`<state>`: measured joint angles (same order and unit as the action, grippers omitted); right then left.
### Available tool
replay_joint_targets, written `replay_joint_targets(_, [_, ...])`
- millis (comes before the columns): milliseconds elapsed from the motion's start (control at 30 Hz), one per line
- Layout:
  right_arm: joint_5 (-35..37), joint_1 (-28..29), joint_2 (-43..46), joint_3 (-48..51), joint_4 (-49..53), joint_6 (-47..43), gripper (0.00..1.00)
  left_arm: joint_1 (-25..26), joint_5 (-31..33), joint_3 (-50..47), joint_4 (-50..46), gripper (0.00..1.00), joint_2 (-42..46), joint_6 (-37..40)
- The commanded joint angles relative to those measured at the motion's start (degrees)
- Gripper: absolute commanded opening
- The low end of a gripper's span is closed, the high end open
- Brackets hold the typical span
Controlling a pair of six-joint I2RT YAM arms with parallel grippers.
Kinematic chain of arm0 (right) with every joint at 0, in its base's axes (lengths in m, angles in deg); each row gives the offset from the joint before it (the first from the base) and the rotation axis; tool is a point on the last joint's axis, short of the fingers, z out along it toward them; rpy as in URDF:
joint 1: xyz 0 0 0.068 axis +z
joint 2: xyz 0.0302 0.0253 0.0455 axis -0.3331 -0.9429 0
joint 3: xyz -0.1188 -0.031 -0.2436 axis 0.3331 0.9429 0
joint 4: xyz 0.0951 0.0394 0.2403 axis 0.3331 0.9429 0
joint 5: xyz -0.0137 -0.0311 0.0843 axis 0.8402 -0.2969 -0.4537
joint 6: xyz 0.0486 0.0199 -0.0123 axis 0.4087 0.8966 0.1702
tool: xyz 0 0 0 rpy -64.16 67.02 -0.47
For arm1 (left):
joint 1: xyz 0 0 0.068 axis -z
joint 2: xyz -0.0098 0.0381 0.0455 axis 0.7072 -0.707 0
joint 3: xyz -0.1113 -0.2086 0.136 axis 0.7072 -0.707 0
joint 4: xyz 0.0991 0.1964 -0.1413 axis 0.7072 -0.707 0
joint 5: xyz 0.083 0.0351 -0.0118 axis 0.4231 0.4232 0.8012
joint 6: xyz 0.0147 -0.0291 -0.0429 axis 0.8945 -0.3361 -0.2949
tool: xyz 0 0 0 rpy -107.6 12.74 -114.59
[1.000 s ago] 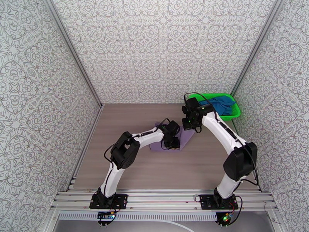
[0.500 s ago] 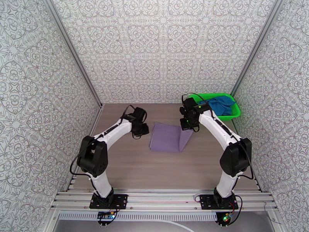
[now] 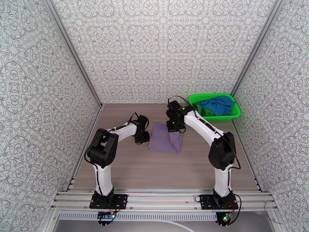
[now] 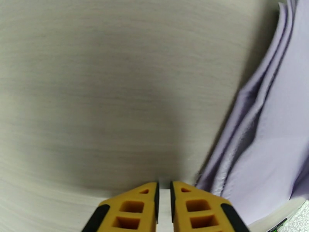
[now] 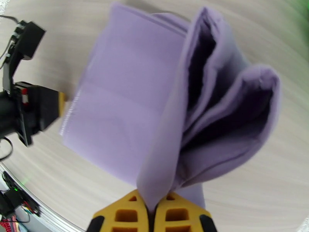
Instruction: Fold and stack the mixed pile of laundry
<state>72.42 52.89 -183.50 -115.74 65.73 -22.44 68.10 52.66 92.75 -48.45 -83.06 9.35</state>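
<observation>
The lavender cloth (image 3: 162, 140) lies mid-table (image 3: 174, 171), partly folded. The right gripper (image 5: 152, 213) is pinched shut on one edge, which it holds lifted above the rest. In the right wrist view the raised part hangs in two loose loops rather than one clean panel. The left gripper (image 4: 163, 188) sits low just beside the cloth's left edge, jaws nearly together with nothing between them; whether it touches the hem I cannot tell. The blue shirt (image 3: 221, 104) and the green garment (image 3: 205, 111) are in the basket (image 3: 216, 94) at the far right, well apart from the fold. The step in hand looks like bringing the lifted edge across to the left to halve the cloth. To do it well, the right arm should probably carry the edge low and level so the loops flatten out, then lay it down square with the left hem before letting go. The left gripper could press the bottom layer near that hem so it does not drag along. Releasing too high would likely let the layers slump into a crooked fold.
</observation>
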Motion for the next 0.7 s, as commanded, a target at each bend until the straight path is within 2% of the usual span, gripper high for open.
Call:
replay_joint_targets(0, [-3.68,2.53,-4.12,-2.81,-5.77,6.95,0.00,3.24,-4.65,-3.80,5.48,0.17,-4.72,-0.54])
replay_joint_targets(200, [-5.03,5.36,-11.57,-8.76,-6.61,11.21,0.02,3.06,-5.19,-6.48,7.43,0.16,-4.33,-0.79])
replay_joint_targets(367, [-7.18,6.36,-13.15,-12.74,-6.92,12.04,0.46,2.79,-5.37,-7.06,7.68,0.16,-4.09,-0.61])
replay_joint_targets(433, [-7.42,6.38,-12.26,-14.29,-6.33,11.72,0.52,2.70,-5.28,-7.05,7.69,0.16,-3.94,-0.56])
replay_joint_targets(567, [-5.88,6.38,-8.61,-16.23,-3.43,9.98,0.54,2.10,-4.72,-7.47,7.18,0.14,-3.05,0.15])
replay_joint_targets(667, [-3.98,5.67,-4.06,-12.54,-2.80,8.04,0.49,0.77,-3.59,-8.16,5.47,0.12,-0.86,1.48])
